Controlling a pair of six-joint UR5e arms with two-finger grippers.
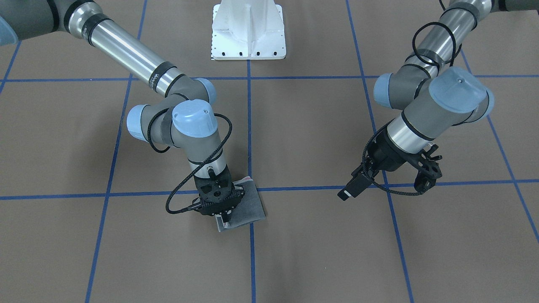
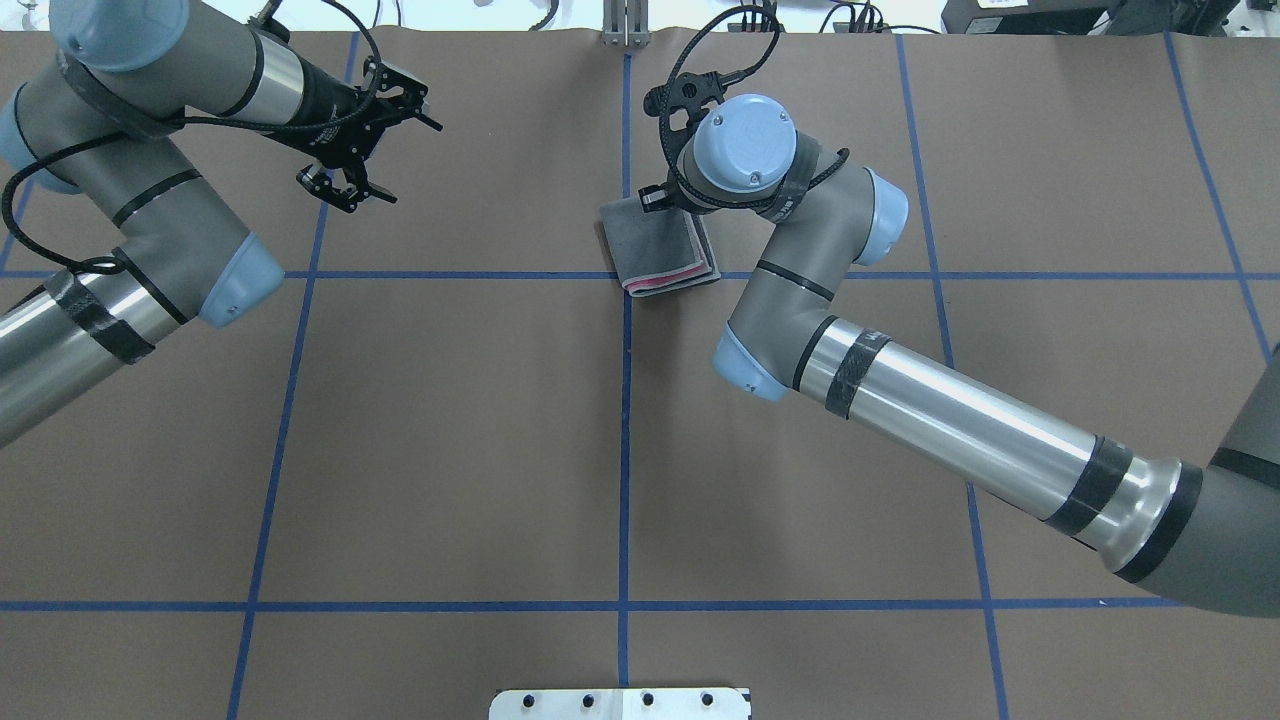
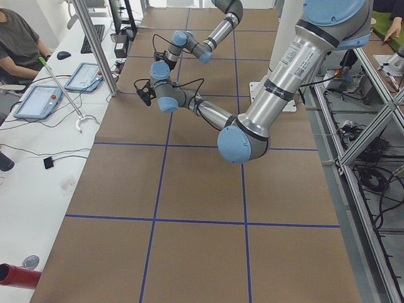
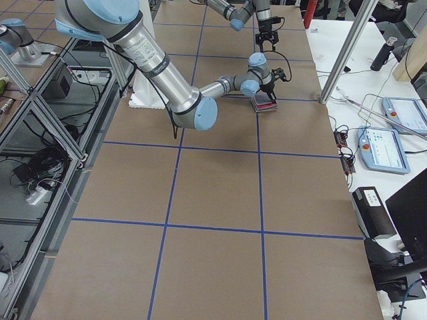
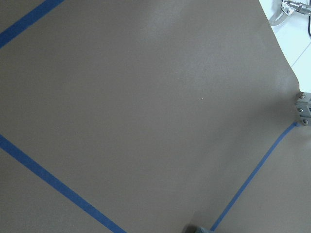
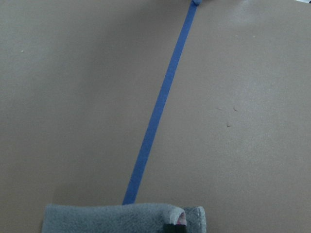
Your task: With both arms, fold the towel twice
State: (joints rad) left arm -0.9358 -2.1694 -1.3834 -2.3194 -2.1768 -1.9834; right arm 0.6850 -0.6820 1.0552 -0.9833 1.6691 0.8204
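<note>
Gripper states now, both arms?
Left gripper: open, holding nothing.
Right gripper: down on the folded grey-and-pink terry towel; shut.

This is a robotics lab, not a home or a shop. My arms (image 2: 950, 420) rise from a white pedestal (image 1: 248, 31) bolted onto a wide counter (image 2: 450, 450), which is papered in brown and ruled into big squares with blue tape (image 2: 625, 450). Aluminium posts (image 3: 96, 47) stand at the counter's edge. Along one side runs a white bench (image 3: 31, 177) carrying touchscreen pendants (image 3: 39, 101), with a person (image 3: 19, 41) seated at it. On the opposite side, loose cables (image 4: 40, 163) lie coiled beside the counter.
</note>
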